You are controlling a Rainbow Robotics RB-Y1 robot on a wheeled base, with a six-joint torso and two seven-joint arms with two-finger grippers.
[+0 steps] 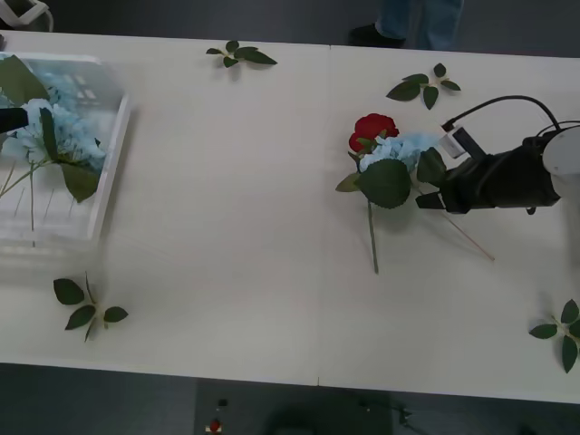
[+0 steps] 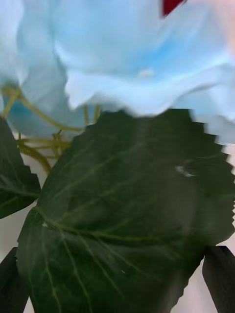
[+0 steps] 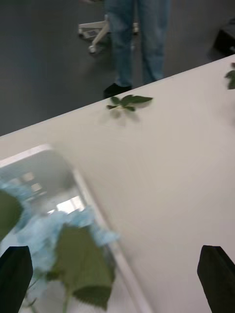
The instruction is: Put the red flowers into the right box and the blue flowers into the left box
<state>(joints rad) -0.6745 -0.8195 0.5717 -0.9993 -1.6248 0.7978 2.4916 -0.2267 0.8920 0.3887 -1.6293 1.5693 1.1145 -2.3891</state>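
Two black fingers of the right gripper point(image 1: 424, 201) stand apart — at three o'clock of a fluffy pale-blue flower point(image 1: 399, 149); left gripper point(image 3: 117, 274) open over the white slotted plastic tray point(image 1: 109, 172).

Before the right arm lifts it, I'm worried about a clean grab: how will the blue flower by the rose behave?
Probably floppy: the blue flower sits on a long thin stem. Likely light, being cloth-like petals and leaves. It touches the red rose, so lifting may drag that along. The right gripper has its fingers open around a broad leaf, which may slip.
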